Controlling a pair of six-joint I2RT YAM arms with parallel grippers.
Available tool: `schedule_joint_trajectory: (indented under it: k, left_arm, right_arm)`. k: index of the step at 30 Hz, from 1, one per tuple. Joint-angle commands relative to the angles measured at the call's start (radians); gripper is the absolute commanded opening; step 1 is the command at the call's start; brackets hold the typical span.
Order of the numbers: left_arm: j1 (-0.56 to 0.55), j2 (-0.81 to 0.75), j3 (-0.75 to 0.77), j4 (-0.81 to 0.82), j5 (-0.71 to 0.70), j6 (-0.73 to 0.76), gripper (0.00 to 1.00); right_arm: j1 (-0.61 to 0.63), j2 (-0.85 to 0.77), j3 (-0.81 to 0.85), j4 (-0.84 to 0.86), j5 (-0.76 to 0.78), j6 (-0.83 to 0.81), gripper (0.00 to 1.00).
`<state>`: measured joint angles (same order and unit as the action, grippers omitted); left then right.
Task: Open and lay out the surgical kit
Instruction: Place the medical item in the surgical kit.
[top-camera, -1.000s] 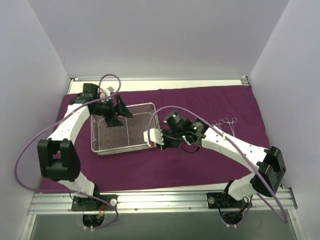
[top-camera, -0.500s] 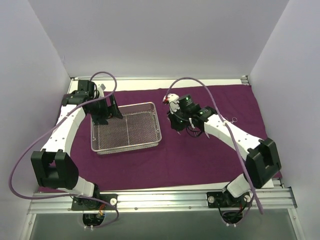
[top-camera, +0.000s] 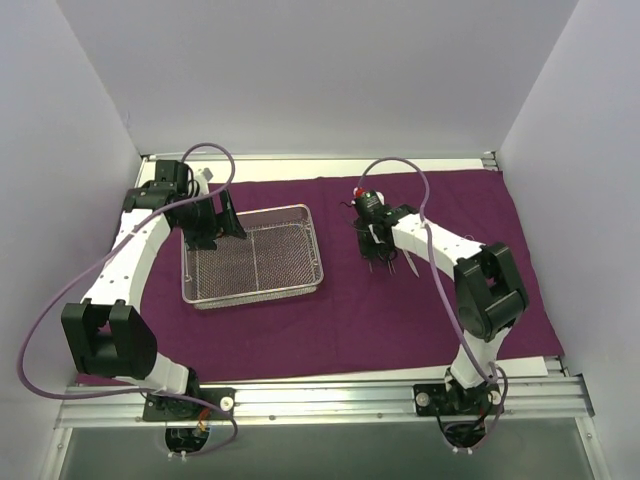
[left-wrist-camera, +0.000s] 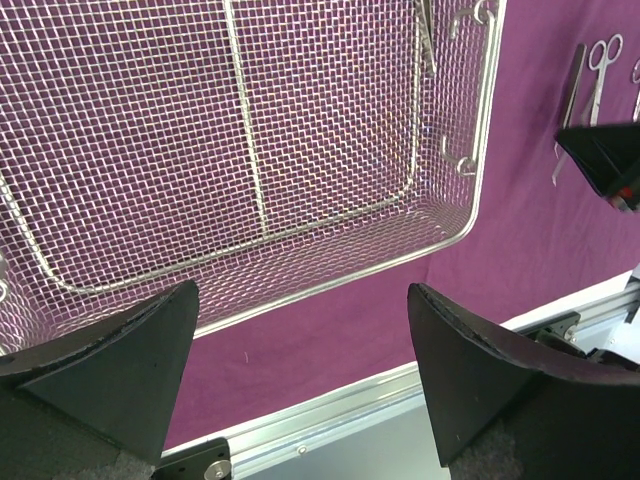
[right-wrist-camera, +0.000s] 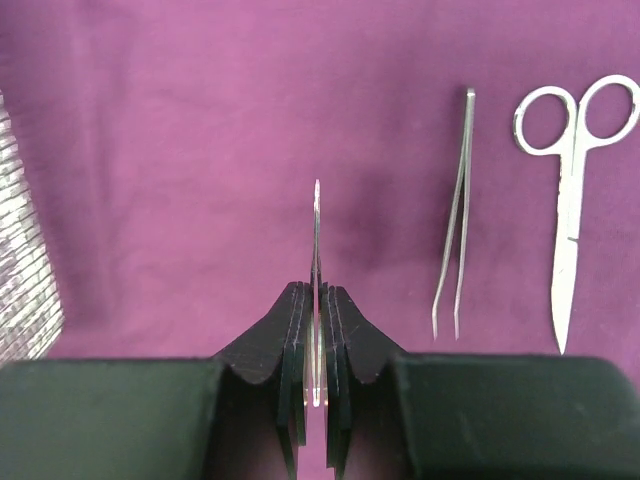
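**One tool pinched, the other side empty**

The right claw (right-wrist-camera: 316, 290) is clamped tight on a thin steel instrument (right-wrist-camera: 316, 215), seen edge-on over the purple cloth (top-camera: 300, 330). Forceps (right-wrist-camera: 455, 220) and scissors (right-wrist-camera: 570, 200) lie flat on the cloth just beside it. The left claw (left-wrist-camera: 302, 290) hangs wide open, holding nothing, over the mesh tray (top-camera: 256, 296) edge.

Right tool (right-wrist-camera: 316, 297) with steel instrument (right-wrist-camera: 316, 225), off the tray (top-camera: 319, 252), over cloth (right-wrist-camera: 180, 150).
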<state>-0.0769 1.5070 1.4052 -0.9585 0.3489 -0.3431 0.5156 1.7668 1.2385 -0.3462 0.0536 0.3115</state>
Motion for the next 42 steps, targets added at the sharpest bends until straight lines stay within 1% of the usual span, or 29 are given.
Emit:
schedule_joint_trajectory:
  k: [1, 9, 21, 25, 30, 33, 38, 39, 40, 42]
  left_arm:
    - [0.000, -0.019, 0.032, 0.003, 0.035, 0.013, 0.94]
    - [-0.001, -0.011, 0.025, 0.003, 0.050, 0.012, 0.94]
    - [0.000, 0.015, 0.031, 0.000, 0.059, 0.004, 0.94]
    - [0.000, 0.018, 0.037, 0.000, 0.062, 0.006, 0.94]
    - [-0.001, 0.032, 0.052, -0.012, 0.059, 0.006, 0.94]
    - [-0.007, 0.050, 0.063, -0.029, 0.052, 0.015, 0.94]
    - [-0.023, 0.053, 0.066, -0.025, 0.049, 0.015, 0.94]
    - [-0.026, 0.056, 0.072, -0.026, 0.045, 0.013, 0.94]
    - [-0.030, 0.070, 0.075, -0.028, 0.044, 0.015, 0.94]
    - [-0.049, 0.084, 0.083, -0.031, 0.041, 0.013, 0.94]
  right_arm:
    - [-0.011, 0.036, 0.056, -0.053, 0.086, 0.049, 0.00]
    - [-0.026, 0.109, 0.104, -0.065, 0.133, 0.006, 0.00]
    - [-0.037, 0.200, 0.125, -0.045, 0.107, -0.006, 0.04]
    - [-0.037, 0.204, 0.119, -0.033, 0.104, -0.006, 0.10]
    - [-0.037, 0.217, 0.124, -0.031, 0.097, -0.014, 0.12]
    - [-0.037, 0.217, 0.121, -0.028, 0.095, -0.012, 0.19]
    - [-0.037, 0.195, 0.124, -0.030, 0.097, -0.017, 0.23]
    - [-0.037, 0.189, 0.127, -0.028, 0.097, -0.018, 0.24]
    - [-0.037, 0.183, 0.130, -0.030, 0.095, -0.020, 0.29]
    - [-0.037, 0.160, 0.144, -0.034, 0.097, -0.020, 0.34]
